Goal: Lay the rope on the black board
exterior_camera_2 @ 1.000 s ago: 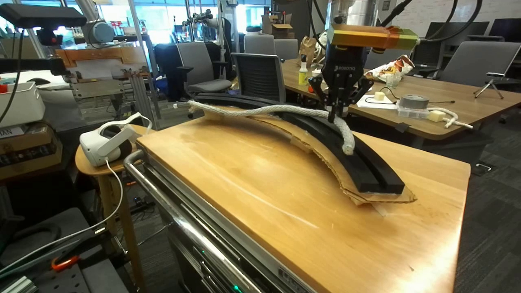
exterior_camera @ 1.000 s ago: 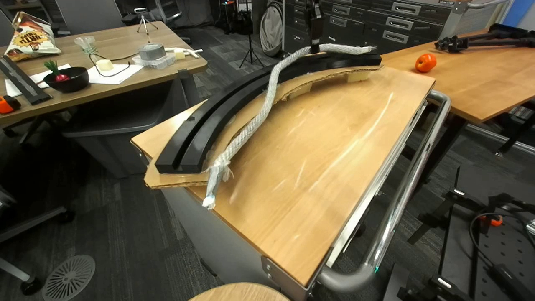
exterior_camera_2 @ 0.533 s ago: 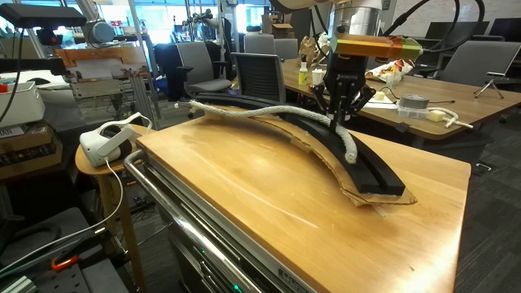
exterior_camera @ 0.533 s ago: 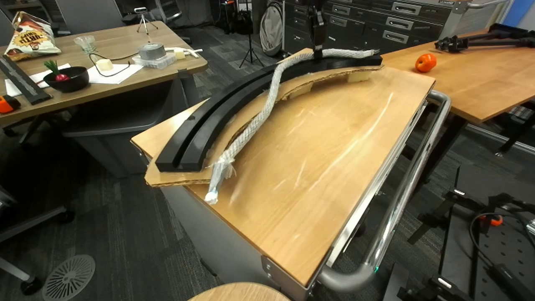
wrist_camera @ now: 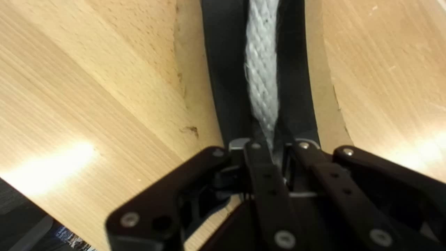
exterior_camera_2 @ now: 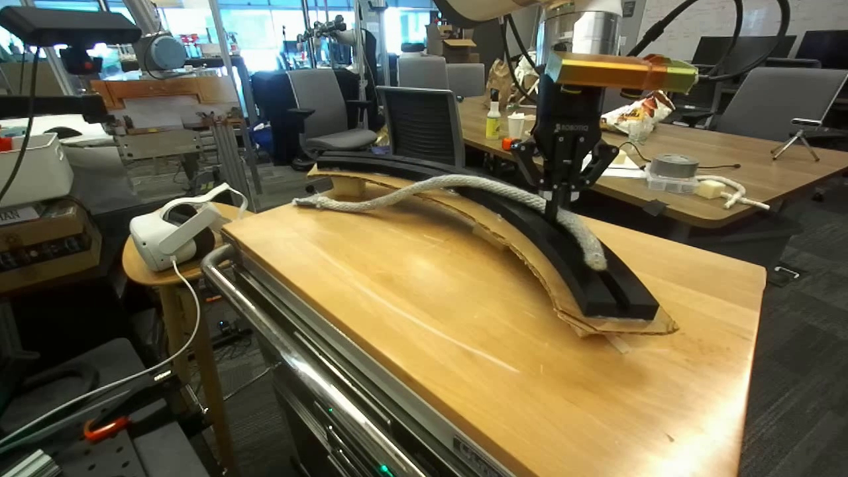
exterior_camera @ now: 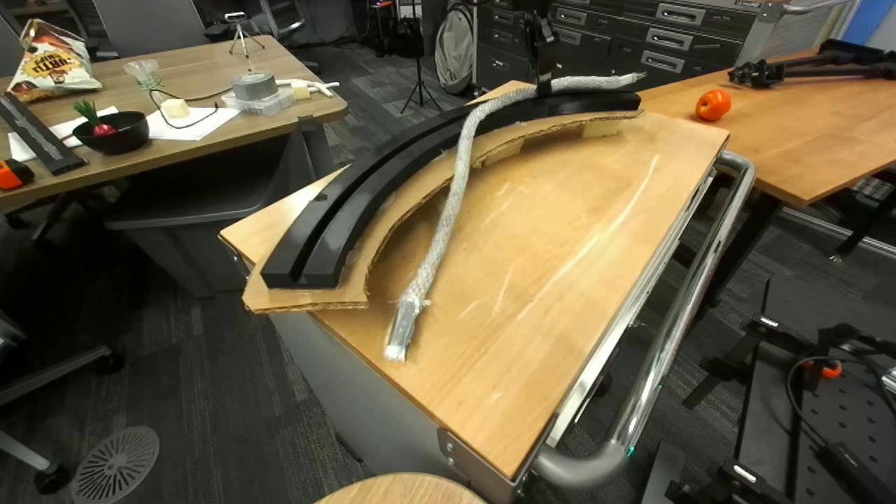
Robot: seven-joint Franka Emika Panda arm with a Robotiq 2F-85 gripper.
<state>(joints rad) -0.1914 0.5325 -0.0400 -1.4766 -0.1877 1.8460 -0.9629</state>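
Pincer (exterior_camera_2: 556, 209) clamped on rope (exterior_camera_2: 457, 180) over black board (exterior_camera_2: 572, 266); tabletop (exterior_camera_2: 424, 285) wide beyond its inner edge.

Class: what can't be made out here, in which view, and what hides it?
Pale braided rope, pinched part: both exterior views, behind the black gripper.
Curved black board, groove under rope: wrist view, covered by rope.
Silver-white robot arm, upper part: an exterior view, cut by top edge.
Yellow bottle, print: an exterior view, too small.

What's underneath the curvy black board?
Some cardboard pokes out from under the board. Below the cardboard, a pale block shows near one end, and then the tabletop. Anything farther in can't be seen: the board and cardboard cover it.
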